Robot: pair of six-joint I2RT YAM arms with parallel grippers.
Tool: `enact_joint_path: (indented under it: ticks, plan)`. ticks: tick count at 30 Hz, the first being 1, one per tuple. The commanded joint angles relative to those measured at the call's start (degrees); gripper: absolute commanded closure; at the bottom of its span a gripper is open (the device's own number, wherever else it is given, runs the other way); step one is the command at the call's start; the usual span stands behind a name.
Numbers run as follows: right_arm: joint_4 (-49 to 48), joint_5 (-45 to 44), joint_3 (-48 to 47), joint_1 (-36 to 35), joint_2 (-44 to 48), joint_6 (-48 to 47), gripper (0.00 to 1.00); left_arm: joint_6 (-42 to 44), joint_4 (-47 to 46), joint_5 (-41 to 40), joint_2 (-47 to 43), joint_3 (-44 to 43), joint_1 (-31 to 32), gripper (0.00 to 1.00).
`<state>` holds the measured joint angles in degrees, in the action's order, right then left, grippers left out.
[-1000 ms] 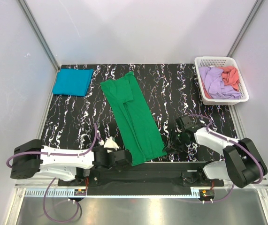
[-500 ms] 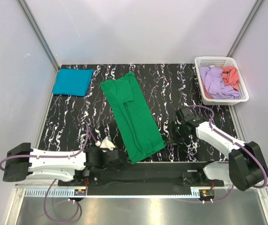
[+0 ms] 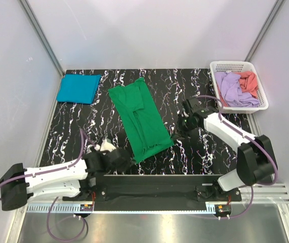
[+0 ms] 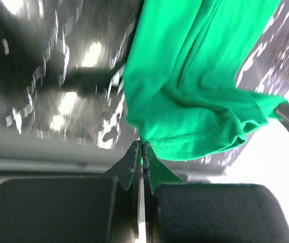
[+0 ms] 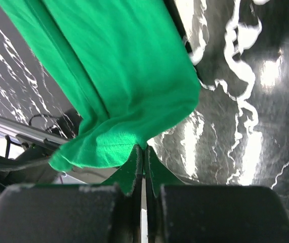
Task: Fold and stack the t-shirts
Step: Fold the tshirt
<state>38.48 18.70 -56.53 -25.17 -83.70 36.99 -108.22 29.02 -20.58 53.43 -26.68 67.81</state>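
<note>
T-shirt (image 3: 141, 119) of bright green lies in a long narrow strip, near corners pinched by left end effector (image 4: 142, 148) and right end effector (image 5: 143, 150).

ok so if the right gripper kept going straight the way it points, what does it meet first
The green t-shirt. The right gripper is shut on a corner of its hem, and the rest of the cloth lies straight ahead of the tips. Past it is probably only the black table, though depth is unclear.
</note>
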Motion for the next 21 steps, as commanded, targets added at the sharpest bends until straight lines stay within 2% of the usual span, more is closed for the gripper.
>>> enact_joint_path:
  ticks: [1,6,11,21]
  plan:
    - [1.60,-2.87,-6.81,-0.41,-2.86,-2.97,1.00,10.21,-0.36,2.03,0.53,-3.82,-6.18,1.00]
    - [4.05,-4.46,-15.70,-0.32,-11.30,-4.91,1.00,21.37,-2.03,7.39,2.64,-7.15,-18.40,1.00]
    - [6.69,-6.83,-28.44,-0.32,-20.86,-7.11,1.00,32.17,-2.56,12.31,7.38,-11.90,-29.46,1.00]
    - [13.90,-8.77,-51.38,2.31,-35.47,-9.40,1.00,45.02,-4.67,18.47,21.53,-23.59,-42.84,1.00]
